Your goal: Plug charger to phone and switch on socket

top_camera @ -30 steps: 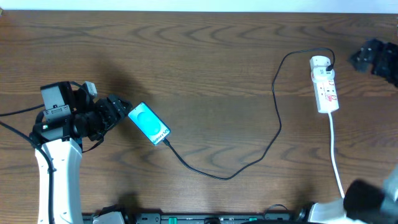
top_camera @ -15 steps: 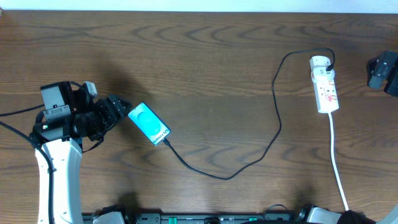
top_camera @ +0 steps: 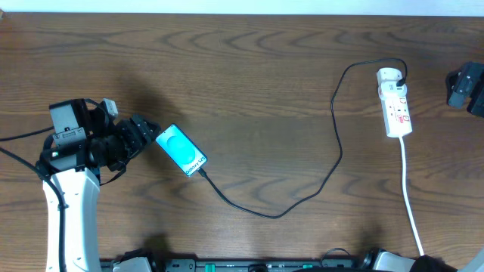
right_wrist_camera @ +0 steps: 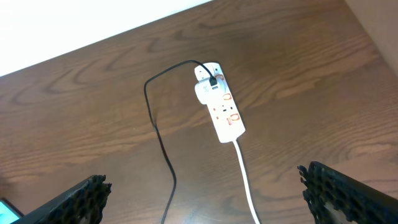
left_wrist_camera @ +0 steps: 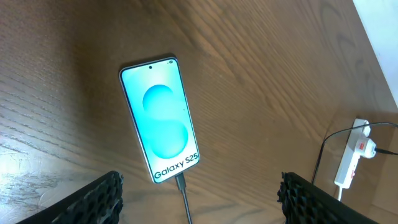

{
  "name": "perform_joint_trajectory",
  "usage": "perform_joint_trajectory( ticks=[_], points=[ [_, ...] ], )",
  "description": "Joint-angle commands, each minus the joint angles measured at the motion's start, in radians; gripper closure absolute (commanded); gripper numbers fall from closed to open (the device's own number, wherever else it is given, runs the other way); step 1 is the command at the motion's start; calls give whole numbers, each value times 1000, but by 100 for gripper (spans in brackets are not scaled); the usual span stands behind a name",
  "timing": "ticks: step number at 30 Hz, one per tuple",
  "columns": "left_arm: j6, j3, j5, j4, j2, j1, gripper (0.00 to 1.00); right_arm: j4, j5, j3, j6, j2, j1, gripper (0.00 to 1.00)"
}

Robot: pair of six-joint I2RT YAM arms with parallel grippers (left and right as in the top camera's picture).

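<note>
- well, the phone (left_wrist_camera: 160,118) reads "galaxy s25", left side; the charger (left_wrist_camera: 181,183) tip meets its labelled end.
- socket (right_wrist_camera: 219,106), far right, shows red switch marks.
- left gripper (left_wrist_camera: 202,199) gapes wide beside phone; right gripper (right_wrist_camera: 208,199) wide too, right of socket.
- dark wood-grain table (top_camera: 249,68).

Saw right gripper (top_camera: 463,85) cropped at overhead's right edge | could not read socket (top_camera: 395,106) switch position | lost white cord (top_camera: 409,198) past bottom edge

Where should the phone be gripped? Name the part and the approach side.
Take the phone across its two long edges, mid-body, coming straight down from above. It lies flat, screen up, so only the thin sides offer hold; the charger occupies the bottom short end.
</note>
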Motion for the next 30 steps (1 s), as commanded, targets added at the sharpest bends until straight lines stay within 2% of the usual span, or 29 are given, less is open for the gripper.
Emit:
perform_joint_trajectory(
  ticks=[1, 6, 12, 15, 19, 25, 30],
  points=[
    [24, 0, -9, -3, 2, 5, 19, 2, 8, 6, 14, 0, 0, 1],
    [25, 0, -24, -3, 2, 5, 19, 2, 8, 6, 14, 0, 0, 1],
    [24, -8, -183, -137, -19, -17, 19, 2, 8, 6, 14, 0, 0, 1],
    [24, -51, -278, -94, -75, -73, 19, 2, 8, 6, 14, 0, 0, 1],
    [24, -181, -359, 128, -200, -186, 19, 2, 8, 6, 14, 0, 0, 1],
    [25, -472, -464, 639, -480, -346, 19, 2, 8, 6, 14, 0, 0, 1],
    [26, -667, -592, 854, -710, -377, 19, 2, 8, 6, 14, 0, 0, 1]
  ],
)
